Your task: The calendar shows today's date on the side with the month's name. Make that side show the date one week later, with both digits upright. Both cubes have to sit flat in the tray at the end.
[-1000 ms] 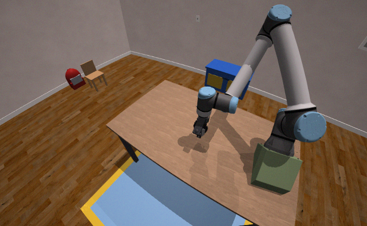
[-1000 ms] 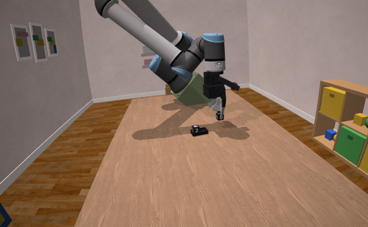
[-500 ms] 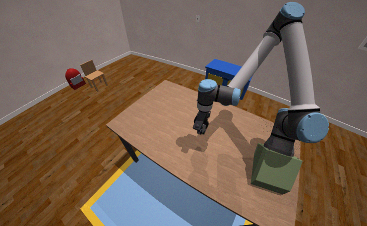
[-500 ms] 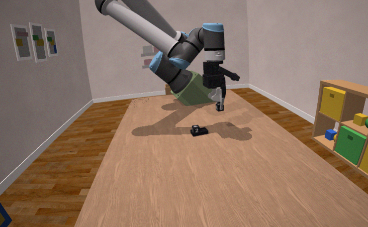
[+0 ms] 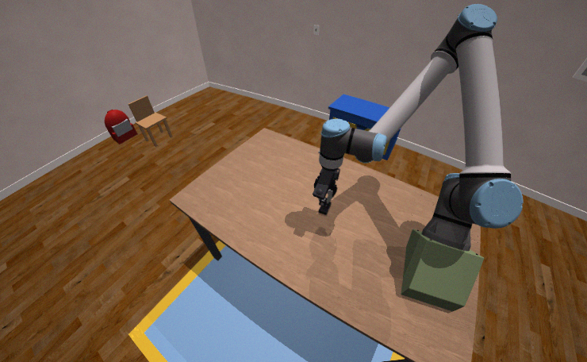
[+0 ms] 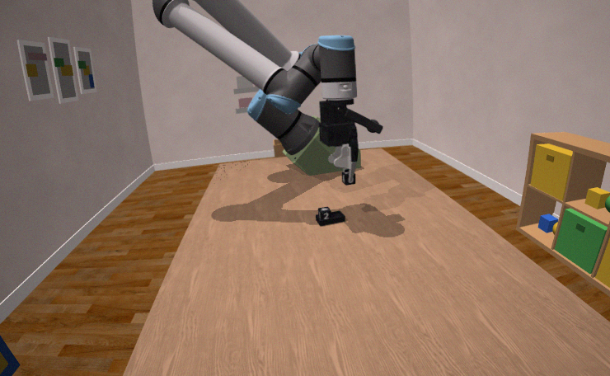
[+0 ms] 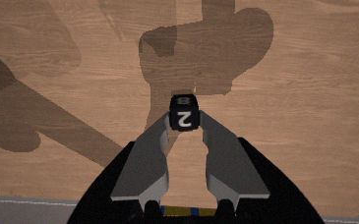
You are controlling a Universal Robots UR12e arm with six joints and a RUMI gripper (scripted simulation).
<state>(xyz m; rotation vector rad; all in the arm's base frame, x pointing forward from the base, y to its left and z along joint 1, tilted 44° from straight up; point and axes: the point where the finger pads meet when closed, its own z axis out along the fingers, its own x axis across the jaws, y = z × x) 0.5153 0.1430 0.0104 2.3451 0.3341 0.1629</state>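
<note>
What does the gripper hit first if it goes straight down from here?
Probably the table, with the cube held in the gripper touching first. The tray sits off to one side.

So the arm (image 5: 477, 94) goes up from its base, folds at the elbow and slopes back down to the wrist (image 6: 337, 65), which points straight down. The gripper (image 6: 348, 177) hangs above the table, fingers pinched on a black number cube (image 7: 185, 113).
</note>
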